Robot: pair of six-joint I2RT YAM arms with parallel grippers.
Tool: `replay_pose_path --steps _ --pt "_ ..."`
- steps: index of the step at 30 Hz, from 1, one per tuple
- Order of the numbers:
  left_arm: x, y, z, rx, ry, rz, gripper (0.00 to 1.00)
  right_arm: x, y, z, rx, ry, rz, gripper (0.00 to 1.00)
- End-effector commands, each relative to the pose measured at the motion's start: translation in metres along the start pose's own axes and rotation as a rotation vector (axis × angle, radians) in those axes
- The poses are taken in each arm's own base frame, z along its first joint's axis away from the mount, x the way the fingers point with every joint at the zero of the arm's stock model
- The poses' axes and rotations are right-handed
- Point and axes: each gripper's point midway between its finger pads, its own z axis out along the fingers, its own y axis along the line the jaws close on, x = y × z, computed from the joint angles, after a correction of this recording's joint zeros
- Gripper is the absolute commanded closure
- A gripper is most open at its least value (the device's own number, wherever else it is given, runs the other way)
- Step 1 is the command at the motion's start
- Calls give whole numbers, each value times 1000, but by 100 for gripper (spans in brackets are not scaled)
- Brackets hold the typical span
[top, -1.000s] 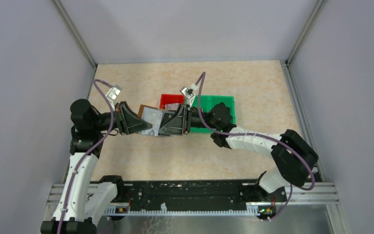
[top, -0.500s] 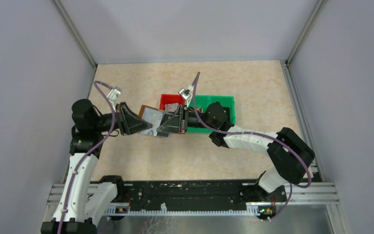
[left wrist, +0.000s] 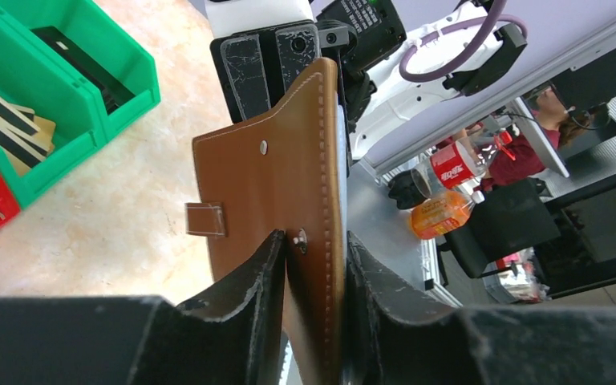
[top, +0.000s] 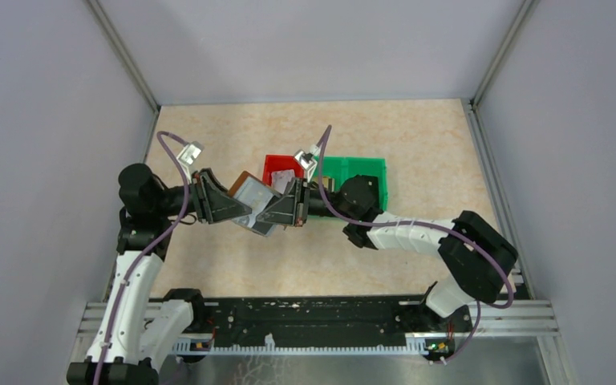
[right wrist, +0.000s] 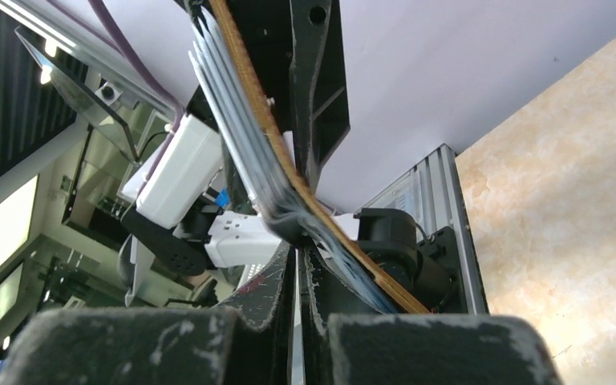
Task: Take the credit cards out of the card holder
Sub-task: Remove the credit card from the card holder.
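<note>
Since a second ago your right arm has slid further in toward the left one, and its jaws have gone from part-open to clenched. The card holder (left wrist: pixel 273 184) has also swung to a steeper tilt between the two arms.

You have the card holder up off the bench (top: pixel 417 144), just on the near side of the red bin (top: pixel 275 164) in the top view, with its pale inside turned upward. From the left wrist you see its brown outer face standing on edge, the little snap tab (left wrist: pixel 206 219) sticking out to the left.

Your left jaws are grasping the card holder, one finger (left wrist: pixel 261 273) on the brown face by the snap stud and the other (left wrist: pixel 365 277) against the far side.

Your right jaws are clenched tight, the tips meeting at the edge of the pale inner leaves. The right wrist view is too close and edge-on there, so you cannot tell whether a pocket leaf or a card is nipped between them.

Some credit cards (left wrist: pixel 24 132) already lie in the green bin (left wrist: pixel 120 88), gold with dark stripes, and a dark one sits further right. The green bin stands touching the red bin, on its right in the top view.
</note>
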Motion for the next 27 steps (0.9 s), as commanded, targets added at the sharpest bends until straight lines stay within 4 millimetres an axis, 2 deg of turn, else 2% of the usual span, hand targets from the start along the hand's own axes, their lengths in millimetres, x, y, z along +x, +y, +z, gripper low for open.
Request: replay_pose_path --steps 1,8,17,18,20,22,27 --pt "4 -12 -1 53 31 -11 71 -14 25 -4 -72 -82 -72 100" --pt "0 -13 0 52 19 -29 88 -10 23 -9 -70 -86 -67 100" --pt "-2 -14 0 51 11 -41 87 -5 21 -14 -69 -91 -64 100" --pt "-2 -14 0 51 11 -36 87 -6 23 -13 -77 -92 -67 96" --pt "-1 -13 0 46 11 -28 87 -10 27 -12 -92 -98 -69 78" --pt "0 -12 0 42 12 -15 87 -13 31 -9 -108 -100 -74 70" --pt "3 -7 -1 14 16 11 88 -20 41 -2 -151 -94 -73 65"
